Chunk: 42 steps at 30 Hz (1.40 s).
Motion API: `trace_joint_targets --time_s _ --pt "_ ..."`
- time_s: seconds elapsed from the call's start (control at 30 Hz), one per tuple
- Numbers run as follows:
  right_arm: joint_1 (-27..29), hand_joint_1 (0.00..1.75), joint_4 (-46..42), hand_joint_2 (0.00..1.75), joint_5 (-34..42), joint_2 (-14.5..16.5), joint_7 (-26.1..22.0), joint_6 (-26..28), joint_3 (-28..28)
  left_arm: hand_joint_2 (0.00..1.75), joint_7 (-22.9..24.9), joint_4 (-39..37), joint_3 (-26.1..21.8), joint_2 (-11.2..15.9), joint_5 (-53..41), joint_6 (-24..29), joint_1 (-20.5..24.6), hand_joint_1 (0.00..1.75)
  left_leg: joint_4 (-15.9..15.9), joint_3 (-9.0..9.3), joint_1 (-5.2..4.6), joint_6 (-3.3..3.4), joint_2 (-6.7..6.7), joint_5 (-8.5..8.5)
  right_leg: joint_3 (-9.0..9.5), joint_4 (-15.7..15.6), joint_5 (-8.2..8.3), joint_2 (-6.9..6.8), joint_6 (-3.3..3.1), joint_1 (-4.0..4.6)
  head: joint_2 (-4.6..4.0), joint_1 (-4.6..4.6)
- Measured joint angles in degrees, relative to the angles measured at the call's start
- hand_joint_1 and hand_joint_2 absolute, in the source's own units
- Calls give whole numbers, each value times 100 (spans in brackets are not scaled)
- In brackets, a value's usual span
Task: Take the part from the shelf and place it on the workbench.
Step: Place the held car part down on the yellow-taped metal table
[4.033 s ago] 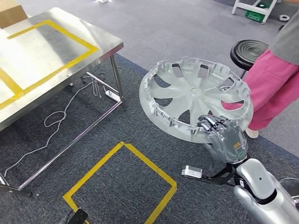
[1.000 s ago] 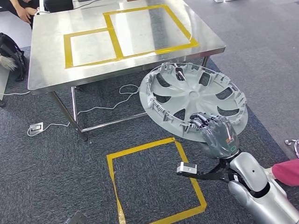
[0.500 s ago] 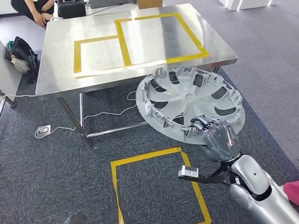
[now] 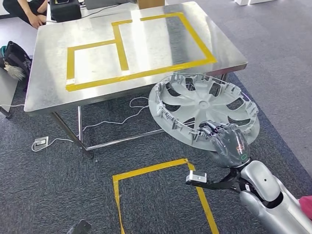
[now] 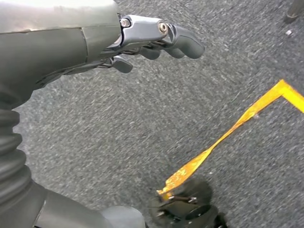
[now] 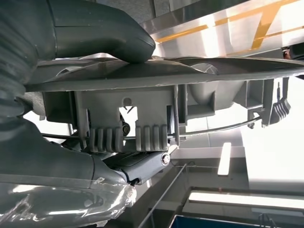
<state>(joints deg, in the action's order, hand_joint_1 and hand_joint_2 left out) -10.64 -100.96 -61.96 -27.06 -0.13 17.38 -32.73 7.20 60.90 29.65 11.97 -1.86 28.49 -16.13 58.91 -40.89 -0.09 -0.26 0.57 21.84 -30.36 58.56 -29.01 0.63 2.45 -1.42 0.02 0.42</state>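
The right hand (image 4: 228,142) grips the rim of the wheel cover (image 4: 203,108), in the air just beside the table (image 4: 48,73). The left hand (image 5: 154,40) holds nothing, fingers loosely apart.

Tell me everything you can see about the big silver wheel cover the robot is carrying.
The round silver-grey plastic wheel cover lies nearly flat, inner side up, with spokes, cutouts, a central hub and clips around its rim. The right hand grips its near rim, thumb on one face and fingers on the other. It hangs above the dark carpet, its far edge beside the steel workbench, not resting on it.
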Motion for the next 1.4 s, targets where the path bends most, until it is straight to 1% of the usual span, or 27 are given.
trace_joint_targets --time_s 0.03,0.1,0.17,0.2,0.27,0.3,0.33,0.37,0.4,0.47,0.53,0.67,0.7,0.77,0.8,0.83,0.87,0.9,0.97,1.0,1.07,1.17,1.23,1.3,1.33,1.37,1.4 --pt "-4 175 -1 175 5 0 -1 -5 0 175 1 -3 1 1 4 8 -7 0 -130 18 -13 15 3 -161 13 -2 -57 10 37 12 -1 -5" --pt "-18 175 -6 175 12 -1 -3 -9 5 175 1 -7 1 -4 9 19 -5 0 -159 68 -8 33 22 -209 65 -39 -161 14 111 21 -1 -5" --pt "-34 175 -12 175 19 -2 -3 -14 11 175 0 -7 1 -8 10 31 12 0 -177 149 11 93 36 -165 64 104 -305 -5 161 19 0 9" --pt "-42 175 -14 175 19 -2 -2 -19 12 175 -1 -7 1 -8 10 38 19 0 -190 190 20 125 41 -137 -43 355 -441 -12 176 25 0 15" --pt "-48 175 -15 175 20 -2 -2 -31 9 175 0 -7 1 -7 11 53 19 0 -188 242 7 175 46 -76 -491 1130 -760 -19 179 44 0 24" --pt "-44 175 -15 175 20 -2 -2 -38 7 175 1 -8 1 -7 11 60 14 0 -187 268 -2 185 48 -47 -712 1442 -830 -19 174 54 0 22" --pt "-39 175 -15 175 20 -2 -2 -48 4 175 2 -8 1 -6 11 67 9 0 -185 301 -11 192 53 -15 -859 1583 -784 -19 164 65 0 23" --pt "-34 175 -15 175 20 -2 -1 -59 3 175 6 -9 1 -6 11 73 5 0 -185 348 -19 193 61 20 -896 1495 -610 -19 150 75 0 21" --pt "-30 175 -15 175 21 -2 1 -69 2 175 10 -9 1 -7 11 78 4 0 -185 407 -26 190 72 58 -826 1200 -340 -18 128 84 0 22" --pt "-28 175 -15 175 21 -2 4 -85 1 175 19 -9 1 -10 14 85 4 0 -173 503 -47 165 95 130 -546 419 153 -16 73 105 0 22" --pt "-34 175 -18 175 20 -2 3 -96 -2 175 27 -9 -1 -11 21 97 -2 0 -158 529 -67 124 116 167 -378 28 308 -13 26 122 0 15" --pt "-39 175 -23 175 20 -2 -4 -121 -5 175 33 -7 3 -14 34 126 -28 0 -36 484 -61 12 99 280 -310 -30 284 -21 -67 101 0 -2" --pt "-39 175 -23 175 20 -2 -2 -127 -5 175 45 -6 1 -12 29 148 -29 0 170 383 -56 -31 77 395 -283 -47 278 -32 -95 83 0 -13" --pt "-38 175 -22 175 19 -2 1 -131 -12 175 111 -3 -6 -22 -8 210 -37 0 885 4 -21 -106 36 703 -244 -53 247 -54 -135 73 0 -38" --pt "-38 175 -21 175 18 -2 1 -131 -19 175 161 3 -9 -37 -37 239 -46 0 1233 -195 4 -133 26 807 -225 -53 228 -59 -142 70 0 -36" --pt "-37 175 -21 175 17 -2 -1 -132 -26 175 207 13 -10 -54 -68 258 -62 0 1428 -321 27 -153 23 812 -198 -53 204 -60 -140 65 0 -38" --pt "-37 175 -21 175 18 -2 -1 -132 -32 175 242 25 -10 -70 -93 271 -79 0 1415 -342 47 -168 20 706 -161 -52 175 -59 -128 56 0 -37" --pt "-37 175 -21 175 19 -2 -1 -135 -36 175 271 38 -12 -82 -111 277 -92 0 1190 -254 64 -180 17 507 -117 -52 141 -56 -108 44 0 -36" --pt "-39 175 -21 175 19 -2 -3 -140 -37 175 305 60 -18 -95 -145 279 -102 0 446 95 86 -206 -5 110 -41 -49 53 -49 -41 36 0 -46" --pt "-45 175 -21 175 19 -2 -4 -142 -37 175 317 72 -23 -98 -168 276 -97 0 150 239 87 -187 -14 44 -20 -51 6 -42 2 43 0 -54" --pt "-59 175 -22 175 17 -1 -13 -141 -37 175 325 95 -40 -110 -233 259 -97 0 -97 367 75 -103 -20 143 15 -77 -48 -33 91 63 0 -71" --pt "-77 175 -21 175 18 0 -23 -144 -37 175 325 121 -90 -134 -338 215 -127 0 -150 503 74 77 5 278 116 -8 -97 -48 193 44 -1 -46" --pt "-90 175 -20 175 18 0 -28 -146 -38 175 323 132 -132 -150 -398 181 -145 0 -156 626 60 151 22 334 -175 523 -241 -57 196 42 -1 -20" --pt "-93 175 -17 175 17 0 -39 -146 -40 175 323 135 -167 -157 -433 156 -161 0 -156 746 36 184 29 439 -714 1313 -493 -51 173 64 -1 -2" --pt "-89 175 -15 175 17 0 -44 -146 -41 175 323 135 -182 -160 -445 146 -172 0 -156 830 25 190 34 507 -942 1551 -611 -50 164 74 0 1" --pt "-83 175 -13 175 17 0 -49 -146 -41 175 323 135 -194 -165 -457 135 -183 0 -156 930 18 192 40 583 -1082 1592 -668 -49 157 81 -1 4" --pt "-73 175 -9 175 17 0 -52 -146 -42 175 322 135 -203 -171 -469 124 -190 0 -156 1049 13 189 46 668 -1133 1444 -616 -49 150 85 -1 4"
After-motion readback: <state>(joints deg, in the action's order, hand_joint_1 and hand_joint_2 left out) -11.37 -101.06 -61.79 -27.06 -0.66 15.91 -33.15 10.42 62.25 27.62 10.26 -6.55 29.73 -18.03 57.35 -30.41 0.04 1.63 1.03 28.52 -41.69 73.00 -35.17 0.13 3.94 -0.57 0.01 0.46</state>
